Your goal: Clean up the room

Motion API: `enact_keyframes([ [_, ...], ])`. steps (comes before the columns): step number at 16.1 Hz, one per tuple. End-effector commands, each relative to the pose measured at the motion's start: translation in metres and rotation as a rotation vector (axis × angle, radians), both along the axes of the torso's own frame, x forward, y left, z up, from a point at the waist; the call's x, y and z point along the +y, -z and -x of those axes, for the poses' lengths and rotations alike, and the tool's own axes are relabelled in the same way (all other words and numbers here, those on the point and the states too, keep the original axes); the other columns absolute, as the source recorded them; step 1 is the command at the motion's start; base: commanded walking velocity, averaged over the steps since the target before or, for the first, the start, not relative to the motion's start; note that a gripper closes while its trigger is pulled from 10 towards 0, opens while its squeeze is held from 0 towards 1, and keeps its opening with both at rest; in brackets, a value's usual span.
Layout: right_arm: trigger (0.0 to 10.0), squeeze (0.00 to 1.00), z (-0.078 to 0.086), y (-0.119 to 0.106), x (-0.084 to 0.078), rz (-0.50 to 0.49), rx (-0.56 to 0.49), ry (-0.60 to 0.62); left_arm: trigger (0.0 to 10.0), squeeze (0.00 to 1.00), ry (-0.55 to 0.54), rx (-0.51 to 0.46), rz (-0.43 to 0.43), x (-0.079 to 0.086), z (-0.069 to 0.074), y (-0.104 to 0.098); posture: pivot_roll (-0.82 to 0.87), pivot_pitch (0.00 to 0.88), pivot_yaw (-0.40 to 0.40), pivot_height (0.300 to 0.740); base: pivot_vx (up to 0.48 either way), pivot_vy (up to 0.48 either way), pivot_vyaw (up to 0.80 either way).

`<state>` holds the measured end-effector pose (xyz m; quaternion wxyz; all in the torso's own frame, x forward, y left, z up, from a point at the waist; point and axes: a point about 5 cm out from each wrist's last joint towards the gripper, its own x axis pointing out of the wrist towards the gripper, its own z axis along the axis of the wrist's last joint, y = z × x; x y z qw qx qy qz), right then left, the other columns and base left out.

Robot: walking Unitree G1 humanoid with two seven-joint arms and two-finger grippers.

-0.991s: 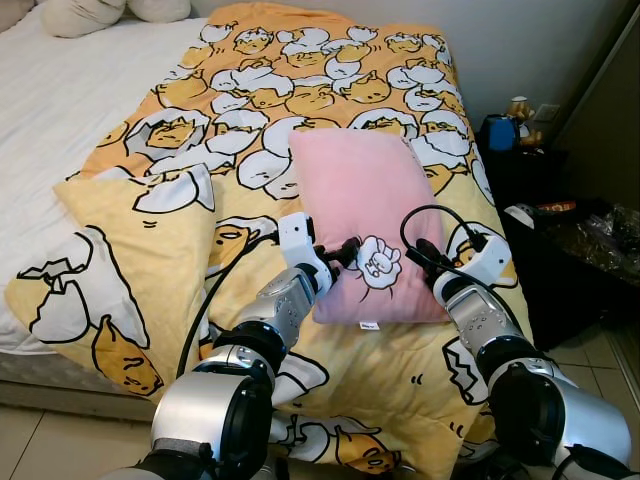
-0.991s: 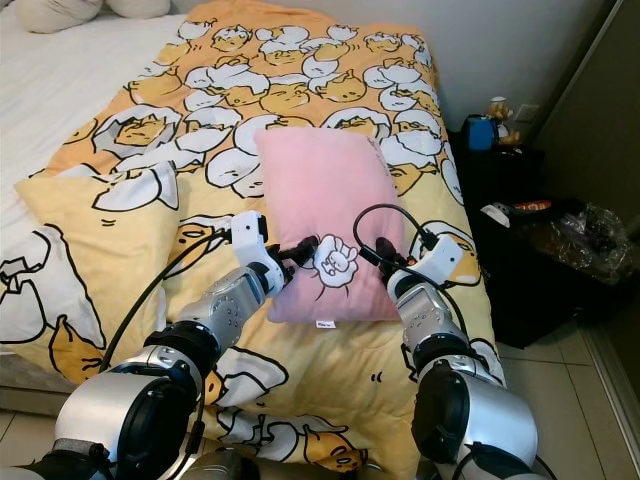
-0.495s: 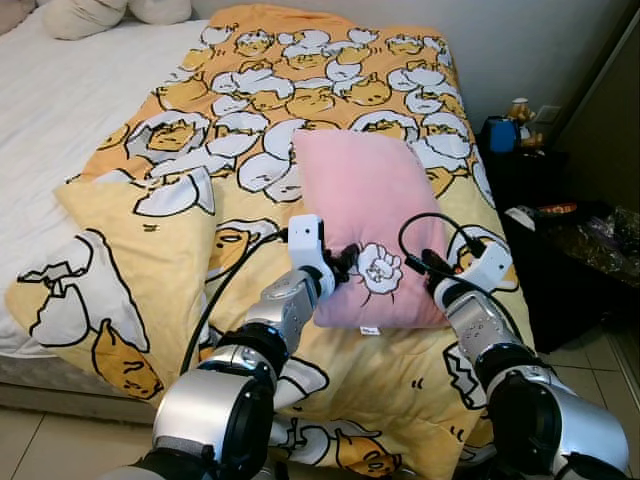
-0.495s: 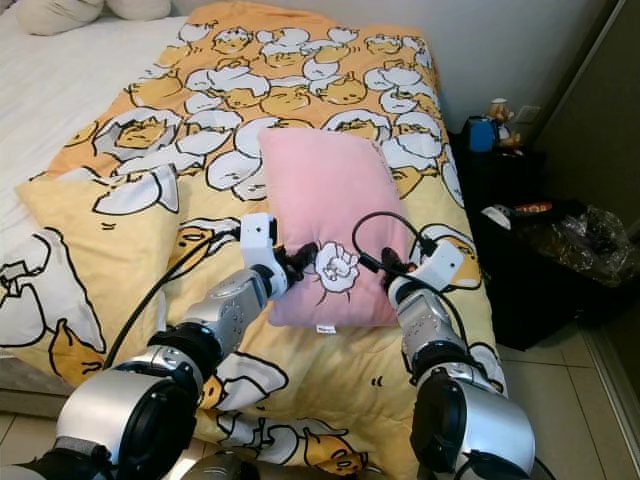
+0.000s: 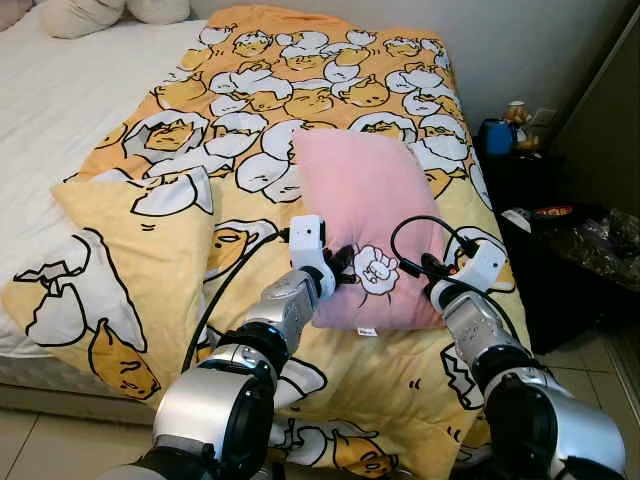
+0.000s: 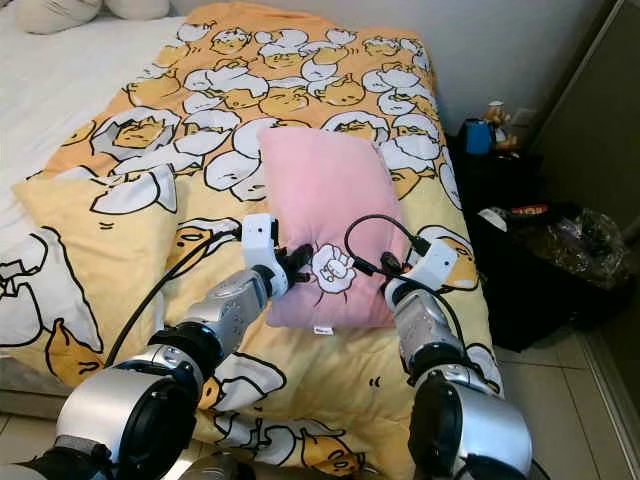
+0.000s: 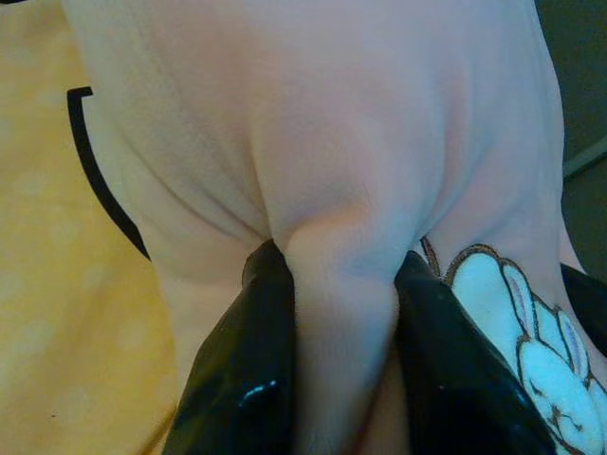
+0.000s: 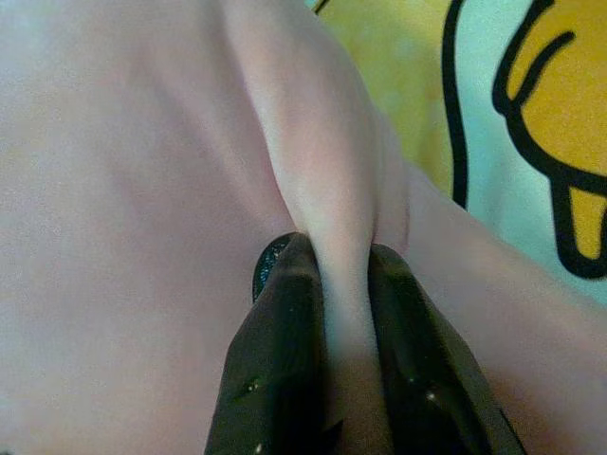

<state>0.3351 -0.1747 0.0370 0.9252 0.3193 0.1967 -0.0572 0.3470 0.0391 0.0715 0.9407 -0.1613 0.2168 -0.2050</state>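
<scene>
Pink pillow [image 5: 365,225]: it lies on the yellow cartoon blanket [image 5: 300,90], on the right part of the bed, with its near end toward the robot. A small white rabbit patch [image 5: 376,269] sits on that near end.
Left gripper [image 5: 342,268]: at the near left edge of the pillow. In the left wrist view its two black fingers [image 7: 248,379] are clamped on a fold of pink cloth.
Right gripper [image 5: 420,268]: at the near right edge. In the right wrist view its fingers [image 8: 285,360] pinch a ridge of the same cloth.
Step in hand: I judge that both arms have the pillow gripped and it is ready to be lifted.
Next move: probably raise both arms together and carry the pillow to the far left, where the white pillows [image 5: 95,12] lie on the white sheet [image 5: 60,110]. The hold is only on thin folds, so the cloth may slip.
</scene>
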Motion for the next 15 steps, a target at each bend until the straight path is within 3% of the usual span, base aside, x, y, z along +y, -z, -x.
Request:
enact_keyframes([
  [1, 0.0, 0.00, 0.015, 0.020, 0.000, -0.008, 0.099, -0.003, 0.0, 0.00, 0.112, -0.007, 0.028, -0.040, 0.006, -0.012, 0.06, 0.004, -0.037, 0.728, 0.000, 0.000, 0.00],
  [6, 0.0, 0.00, -0.002, 0.000, 0.013, 0.014, 0.028, -0.081, 0.0, 0.00, 0.071, -0.101, -0.028, -0.019, -0.009, -0.024, 0.10, 0.000, -0.068, 0.728, 0.000, 0.000, 0.00],
  [10, 0.0, 0.00, -0.019, -0.026, 0.003, 0.051, -0.071, -0.028, 0.0, 0.00, 0.115, -0.251, -0.094, -0.013, -0.021, -0.047, 0.06, 0.000, -0.037, 0.728, 0.000, 0.000, 0.00],
  [13, 0.0, 0.00, -0.040, -0.077, -0.004, 0.123, -0.297, 0.032, 0.0, 0.00, 0.198, -0.533, -0.216, 0.008, -0.042, -0.101, 0.04, 0.000, -0.014, 0.728, 0.000, 0.000, 0.00],
  [15, 0.0, 0.00, -0.047, -0.105, -0.005, 0.163, -0.398, 0.064, 0.0, 0.00, 0.186, -0.644, -0.249, 0.028, -0.050, -0.128, 0.05, 0.000, -0.012, 0.728, 0.000, 0.000, 0.00],
])
